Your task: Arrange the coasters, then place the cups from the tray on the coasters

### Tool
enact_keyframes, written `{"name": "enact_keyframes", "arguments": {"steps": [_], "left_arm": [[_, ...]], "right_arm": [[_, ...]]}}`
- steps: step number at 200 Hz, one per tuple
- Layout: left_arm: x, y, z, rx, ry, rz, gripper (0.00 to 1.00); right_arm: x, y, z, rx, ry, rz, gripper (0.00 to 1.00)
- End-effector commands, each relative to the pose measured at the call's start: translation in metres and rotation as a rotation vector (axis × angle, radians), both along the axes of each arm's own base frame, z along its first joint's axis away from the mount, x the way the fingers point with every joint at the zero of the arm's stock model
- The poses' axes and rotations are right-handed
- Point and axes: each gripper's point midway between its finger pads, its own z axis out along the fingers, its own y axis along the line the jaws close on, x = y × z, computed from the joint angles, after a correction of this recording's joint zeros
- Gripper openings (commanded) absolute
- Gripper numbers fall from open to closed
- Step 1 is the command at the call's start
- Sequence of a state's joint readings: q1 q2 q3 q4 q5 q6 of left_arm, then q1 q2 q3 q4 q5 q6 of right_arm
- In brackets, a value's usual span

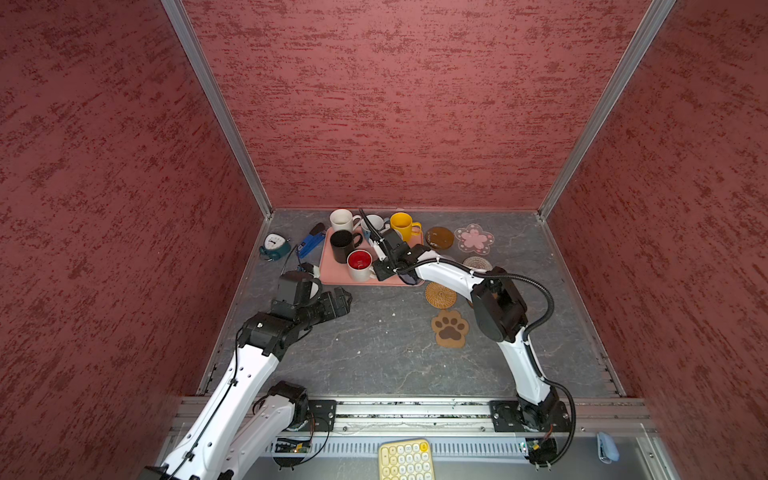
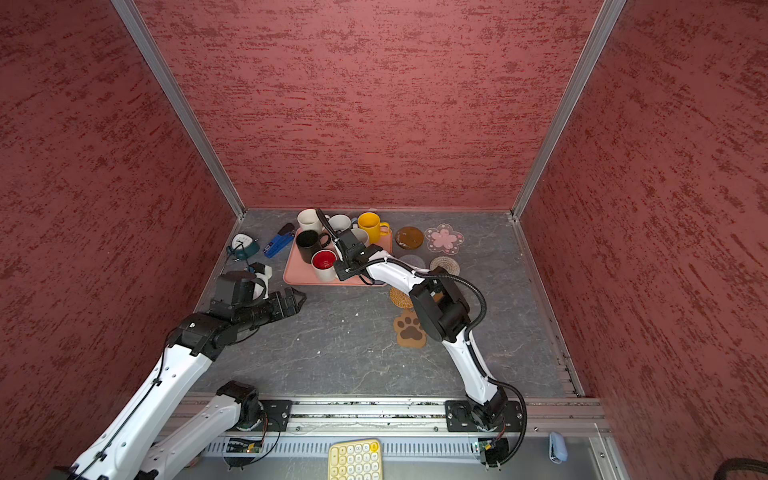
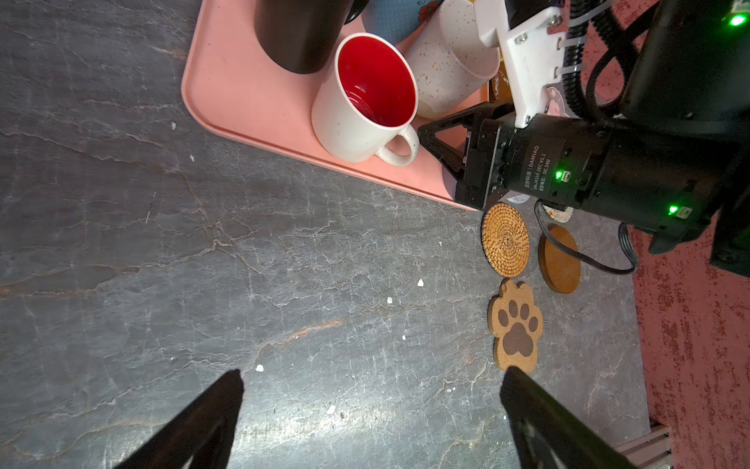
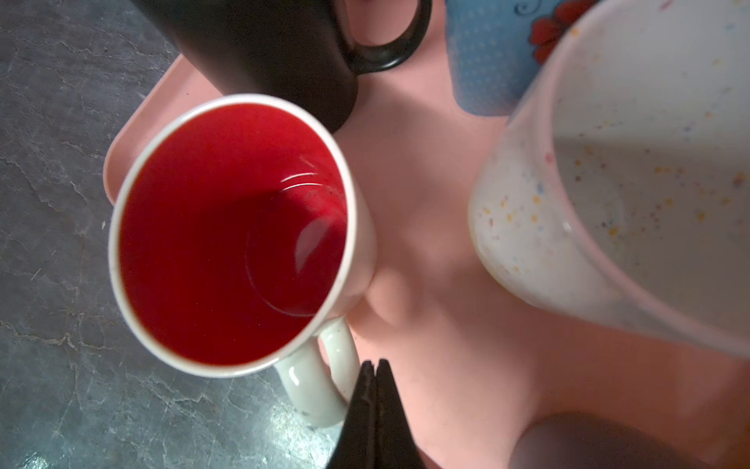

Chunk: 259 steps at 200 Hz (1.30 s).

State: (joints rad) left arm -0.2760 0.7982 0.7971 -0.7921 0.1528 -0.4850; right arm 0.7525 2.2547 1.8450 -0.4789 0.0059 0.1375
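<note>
Right fingers (image 4: pixel 361 406) fill the foreground, pressed flat together and gripping nothing. Their tips sit just beside the handle (image 4: pixel 316 381) of the red-lined mug (image 4: pixel 227 231); touching or a hair apart, I can't tell. That's the relation to watch: the mug stands upright toward the near edge of the tray (image 4: pixel 446 325), immediately left of the fingers, with its handle poking out near-right, straight at them. By my read, they'd have to part before they could pinch that loop.

Further into the tray come the speckled white mug (image 4: pixel 527 227), the black mug (image 4: pixel 264 48) and the light blue mug (image 4: pixel 483 61), all crowded close.

Over on the left, the left fingers (image 3: pixel 207 422) are spread wide and empty, hovering above bare worktop (image 3: pixel 243 264) near-left of the tray. They are well apart from the mug, so the right arm is clearly the nearer one.

Right of the tray lie the coasters, uncovered: rattan round (image 1: pixel 440 294), paw-print (image 1: pixel 449 328), amber disc (image 1: pixel 439 237), pink flower (image 1: pixel 474 238). No cup is on any of them yet.
</note>
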Motion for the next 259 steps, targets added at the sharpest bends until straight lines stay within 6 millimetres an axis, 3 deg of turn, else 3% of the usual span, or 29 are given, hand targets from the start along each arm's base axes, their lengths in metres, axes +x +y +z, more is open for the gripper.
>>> {"name": "enact_keyframes", "arguments": {"steps": [1, 129, 193, 230, 259], "left_arm": [[0.002, -0.001, 0.006, -0.009, -0.025, -0.002, 1.0], [0.002, -0.001, 0.014, -0.004, -0.042, -0.005, 1.0], [0.002, 0.011, 0.034, 0.06, -0.09, 0.008, 1.0], [-0.002, 0.023, 0.06, 0.096, -0.157, 0.031, 1.0], [-0.005, 0.03, 0.072, 0.126, -0.186, 0.042, 1.0]], "right_arm": [[0.003, 0.003, 0.025, -0.014, -0.057, 0.014, 0.0], [-0.022, 0.034, 0.019, 0.011, -0.025, 0.095, 0.0], [-0.021, 0.028, 0.046, 0.023, -0.046, 0.075, 0.22], [-0.032, 0.035, 0.059, 0.068, -0.031, 0.076, 0.41], [-0.04, 0.044, 0.064, 0.075, -0.036, 0.084, 0.49]]}}
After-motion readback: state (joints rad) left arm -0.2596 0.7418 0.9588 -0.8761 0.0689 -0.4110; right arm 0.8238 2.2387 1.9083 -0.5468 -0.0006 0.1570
